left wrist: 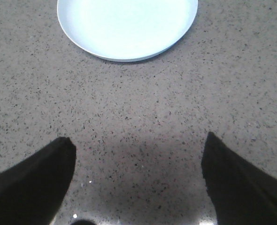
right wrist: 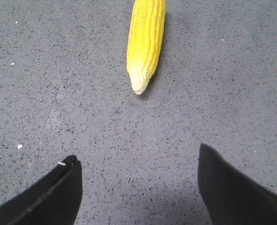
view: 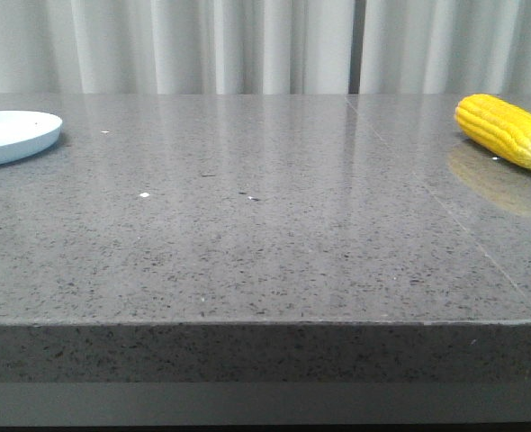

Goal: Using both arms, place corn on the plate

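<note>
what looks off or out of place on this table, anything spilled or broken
Nothing stands out. The corn lies whole on the table at the far right, the plate sits flat and empty at the far left. A few tiny white specks dot the tabletop. Both grippers, left and right, are open and hold nothing.

- The left hand point(left wrist: 138, 187) shows only as two black fingers, broad at the base and narrowing to blunt, rounded tips.
- Their surface is matte and plain, with no markings or screws to be seen.
- The right hand point(right wrist: 138, 183) has the same pair of black wedge-shaped fingers.
- One finger point(right wrist: 49, 197) of the right hand carries a thin lighter seam line running along its length and a small pale speck at its tip.
- In the front view neither arm shows.
</note>
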Available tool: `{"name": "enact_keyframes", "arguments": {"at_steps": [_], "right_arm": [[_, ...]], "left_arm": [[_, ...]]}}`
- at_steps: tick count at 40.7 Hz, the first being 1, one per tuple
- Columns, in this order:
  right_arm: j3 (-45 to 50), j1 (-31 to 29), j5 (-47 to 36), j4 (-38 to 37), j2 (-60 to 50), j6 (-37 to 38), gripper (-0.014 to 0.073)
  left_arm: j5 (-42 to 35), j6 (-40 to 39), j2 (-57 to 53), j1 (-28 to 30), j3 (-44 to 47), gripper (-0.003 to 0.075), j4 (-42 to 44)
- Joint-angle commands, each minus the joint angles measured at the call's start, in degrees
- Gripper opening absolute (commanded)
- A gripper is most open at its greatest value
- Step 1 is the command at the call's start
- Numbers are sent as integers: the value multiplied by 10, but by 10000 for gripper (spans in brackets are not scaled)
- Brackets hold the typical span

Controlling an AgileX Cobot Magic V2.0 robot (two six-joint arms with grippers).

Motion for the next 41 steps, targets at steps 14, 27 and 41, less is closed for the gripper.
{"name": "enact_keyframes", "arguments": {"at_steps": [14, 27, 41], "right_arm": [[-19, -3, -43, -1, 4, 0, 542], [-19, -3, -43, -1, 4, 0, 542], [-19, -3, -43, -1, 4, 0, 542]], "left_arm": [[25, 32, 159, 60, -147, 544, -20], [-2, 121, 252, 183, -218, 544, -161], [-9, 161, 401, 206, -321, 544, -239]]}}
